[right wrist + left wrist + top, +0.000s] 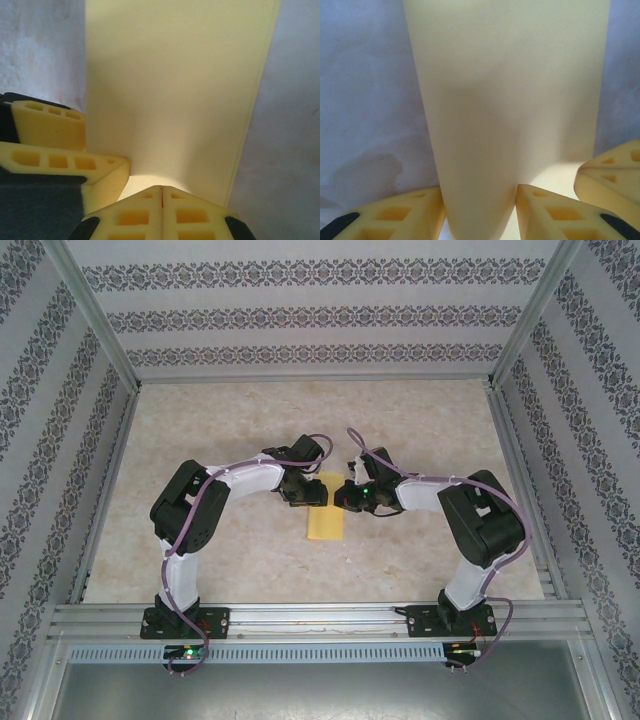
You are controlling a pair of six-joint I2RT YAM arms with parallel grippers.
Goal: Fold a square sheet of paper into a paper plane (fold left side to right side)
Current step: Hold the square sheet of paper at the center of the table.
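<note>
Sheet of paper (325, 523): yellow, folded into a long thin strip, flat on the table (210, 430), middle part between the two sets of jaws.
Left gripper (480, 200): jaws spread, one finger on each side of the strip.
Right gripper (161, 192): jaws pressed together, tips at the strip's edge; cannot tell if any paper is caught.
Grippers: tip to tip, just beside each other.

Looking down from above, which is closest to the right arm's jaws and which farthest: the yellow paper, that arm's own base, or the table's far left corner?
1. Yellow paper, mid-table, right at them.
2. Right arm's base, near edge, right side.
3. Table's far left corner, at the back.
</note>
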